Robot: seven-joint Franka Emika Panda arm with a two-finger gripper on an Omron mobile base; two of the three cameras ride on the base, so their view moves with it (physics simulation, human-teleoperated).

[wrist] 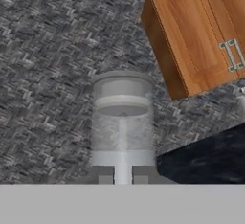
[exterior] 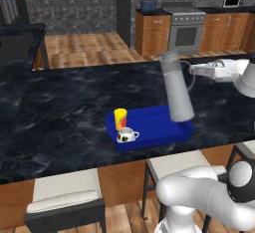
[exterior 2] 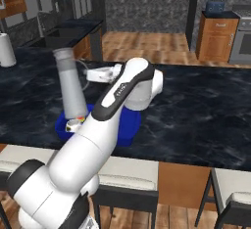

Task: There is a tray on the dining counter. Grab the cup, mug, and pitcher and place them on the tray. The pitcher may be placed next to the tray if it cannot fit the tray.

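While the claw (exterior: 191,70) grips its thin handle, the translucent grey pitcher (exterior: 176,86) tilts over the glossy blue tray (exterior: 154,132).

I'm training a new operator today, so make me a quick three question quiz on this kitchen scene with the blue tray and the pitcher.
1. True or false: the small yellow handleless cup stands inside the flat bright blue tray.
2. Which vessel do the robot's jaws hold? A) squat white mug B) tall pale grey translucent pitcher C) yellow cup
3. Fill in: the squat white mug sits on the tray just in front of the ____.

Key: 1 true. 2 B, the pitcher, held tilted by its handle side over the tray's right end. 3 yellow cup.
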